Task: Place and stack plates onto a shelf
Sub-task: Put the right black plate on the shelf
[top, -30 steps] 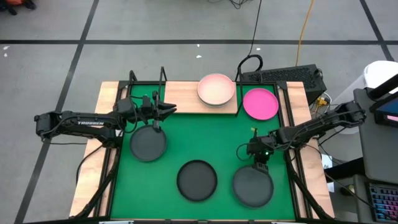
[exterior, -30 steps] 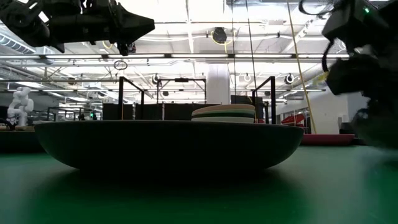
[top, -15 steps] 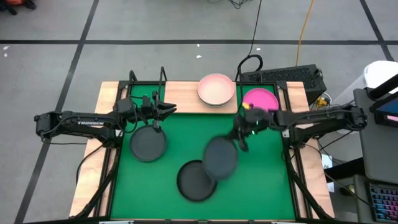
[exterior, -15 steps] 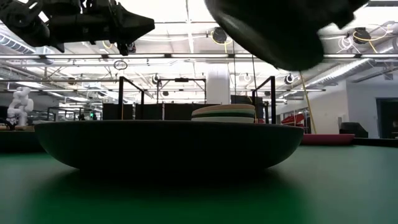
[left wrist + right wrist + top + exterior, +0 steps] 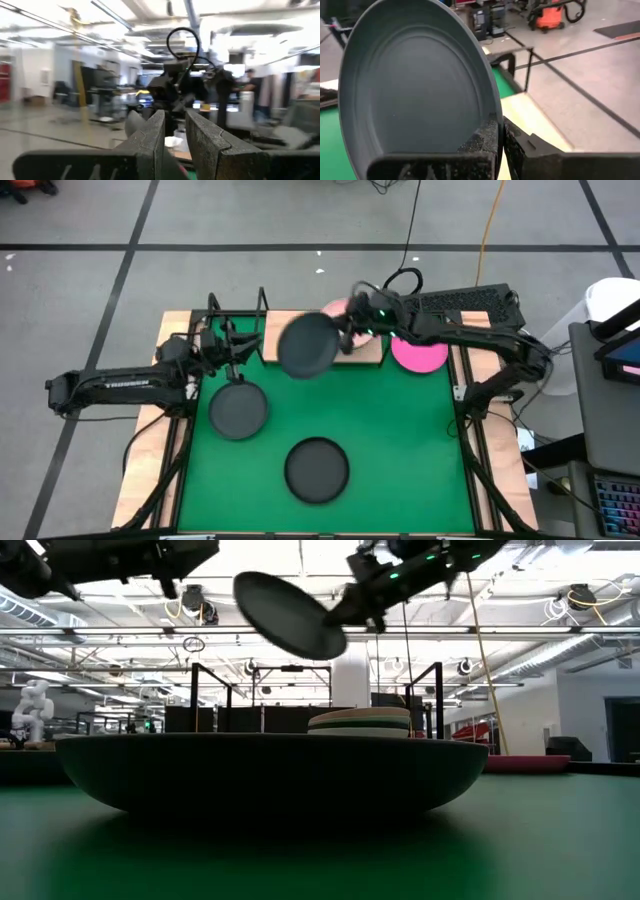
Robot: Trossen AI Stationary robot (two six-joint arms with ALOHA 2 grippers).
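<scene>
My right gripper (image 5: 345,338) is shut on a dark grey plate (image 5: 308,345) that hangs in the air over the left half of the shelf board (image 5: 270,323). On the board's right half rests a stack of plates with a light pink one (image 5: 335,308) on top. In the low view this stack (image 5: 360,722) shows pale and green layers. A magenta plate (image 5: 425,356) lies right of the shelf, partly under my right arm. Two more dark plates (image 5: 238,410) (image 5: 317,470) lie flat on the green mat. My left gripper (image 5: 243,350) hovers left of the carried plate, its fingers a narrow gap apart (image 5: 175,130). My right gripper pinches the dark plate by its rim (image 5: 490,125) between the two fingers. The fingers come roughly level from the table's right onto the plate's right edge (image 5: 338,340). The plate is lifted clear and tilted (image 5: 285,615), reaching out beyond the fingertips.
The green mat (image 5: 400,440) covers most of the table, with free room on its right half. Black wire uprights (image 5: 262,302) stand at the shelf's left end. A dark box and cables (image 5: 470,302) sit past the far right corner.
My right gripper has lifted the dark plate off the mat's near right part. It has carried the plate up and toward the far left, until it is over the shelf. The plate has tipped from flat to tilted. My left gripper has drawn back a little toward the table's left.
</scene>
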